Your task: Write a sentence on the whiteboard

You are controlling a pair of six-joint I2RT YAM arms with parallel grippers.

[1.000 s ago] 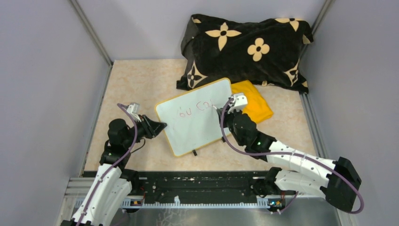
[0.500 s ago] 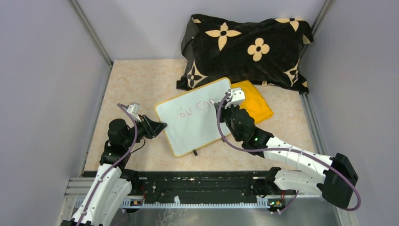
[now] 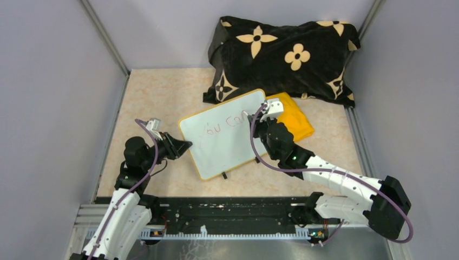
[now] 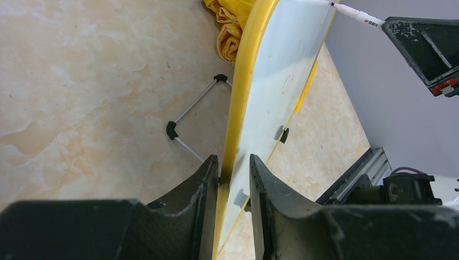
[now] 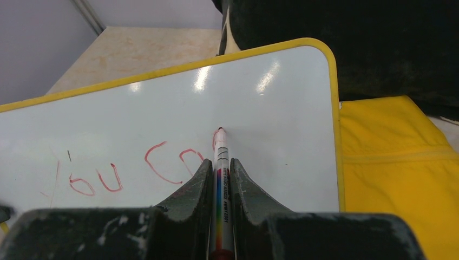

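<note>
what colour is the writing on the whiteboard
Red; the writing shows best in the right wrist view.

The marker (image 5: 222, 162) hides the end of the sentence (image 5: 151, 162) — the whiteboard (image 5: 162, 92) is cut off at left.

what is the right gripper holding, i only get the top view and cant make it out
observer: a marker, pinched between the right gripper's fingers. Its red tip appears to rest on the whiteboard, just past the last letter of the red writing.
operator: ok and is the left gripper really on the whiteboard or just next to it
observer: on it. The left gripper has one finger on each face of the whiteboard, closed over its yellow edge.
</note>
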